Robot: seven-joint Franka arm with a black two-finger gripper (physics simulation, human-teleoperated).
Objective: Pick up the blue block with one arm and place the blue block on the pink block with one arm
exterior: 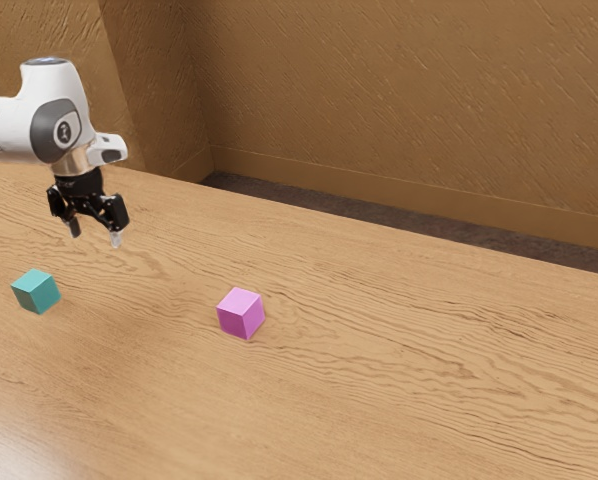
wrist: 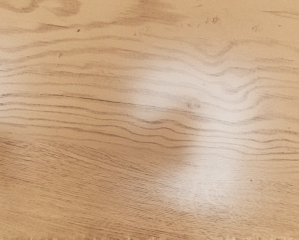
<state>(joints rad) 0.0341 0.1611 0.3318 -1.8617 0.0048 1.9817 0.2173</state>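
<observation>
Blocks are sitting well apart on the wooden table [exterior: 399,380]: the blue block [exterior: 36,290], teal in shade, is resting at about seven o'clock from the gripper [exterior: 96,236] in the exterior view, and the pink block [exterior: 241,312] is lying at roughly three o'clock from the blue one. The gripper is hovering above the table with its black fingers [exterior: 116,238] standing fairly wide and holding nothing, apart from both blocks. The blue block is looking like a small rigid cube, probably light and not fragile, with flat smooth faces that may be a little slippery. I am judging that the best hold is across two opposite vertical faces near mid-height, with the fingers squared to those faces, since the cube is sitting corner-on to the exterior camera; a corner-to-corner pinch is risking a twist or a slip. The table is showing a pale, strongly grained wood, flat and level, and in the wrist view a soft bright sheen [wrist: 199,150] is lying across the grain under the hand. Behind the table, brown panelled walls [exterior: 409,90] are closing in the room, and a dark strip of floor [exterior: 379,212] is running along their foot, at about one o'clock from the pink block
</observation>
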